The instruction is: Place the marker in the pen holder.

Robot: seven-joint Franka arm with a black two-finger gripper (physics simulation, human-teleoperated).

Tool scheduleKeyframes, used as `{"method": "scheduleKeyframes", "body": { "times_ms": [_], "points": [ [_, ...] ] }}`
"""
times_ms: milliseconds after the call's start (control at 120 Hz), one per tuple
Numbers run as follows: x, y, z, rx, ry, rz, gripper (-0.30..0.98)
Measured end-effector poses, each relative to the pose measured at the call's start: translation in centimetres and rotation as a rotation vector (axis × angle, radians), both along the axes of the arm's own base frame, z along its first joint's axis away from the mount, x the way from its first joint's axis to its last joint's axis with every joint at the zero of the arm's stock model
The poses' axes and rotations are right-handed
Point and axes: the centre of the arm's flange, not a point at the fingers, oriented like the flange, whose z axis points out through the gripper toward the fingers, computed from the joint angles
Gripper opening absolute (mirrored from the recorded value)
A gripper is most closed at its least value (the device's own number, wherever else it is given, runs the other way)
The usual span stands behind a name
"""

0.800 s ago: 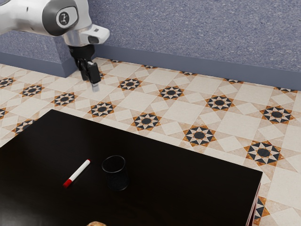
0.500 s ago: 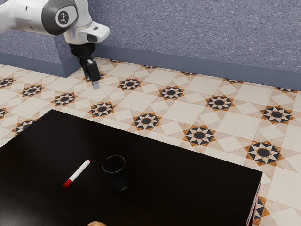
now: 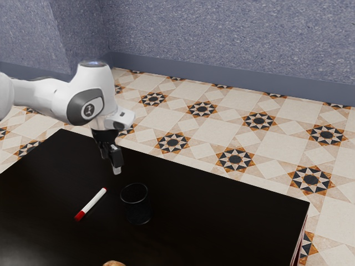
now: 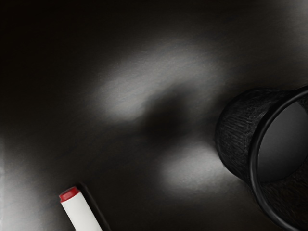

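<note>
The marker (image 3: 91, 204) lies flat and loose on the counter (image 3: 216, 221), slanting, its long red cap toward the near side and the exterior view's left. Just beside it, to the exterior view's right, stands the pen holder (image 3: 136, 210), upright. The gripper (image 3: 116, 167) hangs above the counter, on the far side of both; I cannot tell whether its jaws are apart or together, but the marker is not in them.

The step in hand looks like the reach. It should come nearer, centre over the white barrel, turn so the jaws straddle it crosswise, and go down wide open, keeping clear of the holder's rim. A grip near mid-barrel should limit tipping.
</note>
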Motion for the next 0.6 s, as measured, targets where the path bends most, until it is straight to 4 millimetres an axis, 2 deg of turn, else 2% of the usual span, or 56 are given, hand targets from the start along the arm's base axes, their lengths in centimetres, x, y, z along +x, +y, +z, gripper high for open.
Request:
{"method": "scheduleKeyframes", "body": {
  "times_ms": [75, 167, 208, 242, 317, 383, 500, 600],
  "points": [
    [0.8, 1.8, -1.6, 0.000, -0.029, 0.046, 0.68],
    [1.6, 8.0, -2.3, 0.008, -0.068, 0.165, 0.69],
    [1.8, 9.4, -3.0, 0.011, -0.073, 0.194, 0.69],
    [2.0, 9.4, -3.4, 0.013, -0.080, 0.195, 0.69],
    [2.7, 7.7, -5.3, 0.014, -0.087, 0.168, 0.69],
    [3.1, 7.9, -7.0, 0.014, -0.089, 0.176, 0.68],
    [3.3, 8.9, -8.7, -0.007, -0.099, 0.228, 0.49],
    [1.9, 8.6, -10.1, -0.039, -0.105, 0.281, 0.40]
  ]
}}
